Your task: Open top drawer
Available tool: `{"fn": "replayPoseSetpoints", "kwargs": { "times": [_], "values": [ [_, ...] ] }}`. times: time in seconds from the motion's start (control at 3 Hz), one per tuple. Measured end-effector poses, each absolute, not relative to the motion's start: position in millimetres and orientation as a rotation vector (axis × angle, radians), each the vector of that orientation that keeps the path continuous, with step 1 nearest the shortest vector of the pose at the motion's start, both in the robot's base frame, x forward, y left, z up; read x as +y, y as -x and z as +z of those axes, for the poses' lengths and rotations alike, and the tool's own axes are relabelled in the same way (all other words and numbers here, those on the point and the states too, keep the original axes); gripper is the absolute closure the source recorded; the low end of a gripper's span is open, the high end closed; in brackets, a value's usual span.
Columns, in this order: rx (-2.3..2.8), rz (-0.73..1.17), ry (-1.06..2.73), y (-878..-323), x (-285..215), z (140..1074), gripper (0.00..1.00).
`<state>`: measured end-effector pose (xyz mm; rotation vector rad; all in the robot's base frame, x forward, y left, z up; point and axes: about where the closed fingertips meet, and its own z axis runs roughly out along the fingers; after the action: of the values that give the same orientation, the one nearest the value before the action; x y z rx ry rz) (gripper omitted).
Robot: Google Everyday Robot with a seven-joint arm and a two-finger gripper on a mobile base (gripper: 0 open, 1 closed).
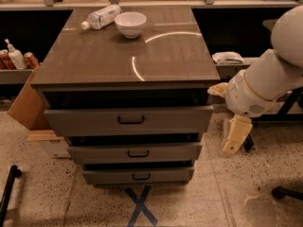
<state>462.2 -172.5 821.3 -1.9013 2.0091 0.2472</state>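
Hand (235, 137) apart from top drawer (128, 121)

Cabinet top (94, 56): white bowl (130, 23), plastic bottle (102, 17) lying beside it. End effector (235, 137) low, off right edge.

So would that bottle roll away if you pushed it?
Probably: the bottle lies on its side on the smooth cabinet top. It looks plastic, so likely light. The gripper hangs lower, off to the right, nowhere near it.

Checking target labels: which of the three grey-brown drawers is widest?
The top grey-brown drawer, just under the tabletop: wider and taller than both below. Gripper hangs right of it, apart.
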Motion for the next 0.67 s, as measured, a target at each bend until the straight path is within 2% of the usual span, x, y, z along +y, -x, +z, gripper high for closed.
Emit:
{"fn": "replayPoseSetpoints", "kwargs": {
  "times": [0.33,0.67],
  "values": [
    [2.018,0.214,1.957,-476.0,-152.9,765.8,0.0],
    [2.018,0.213,1.957,-476.1,-152.9,765.8,0.0]
  ]
}}
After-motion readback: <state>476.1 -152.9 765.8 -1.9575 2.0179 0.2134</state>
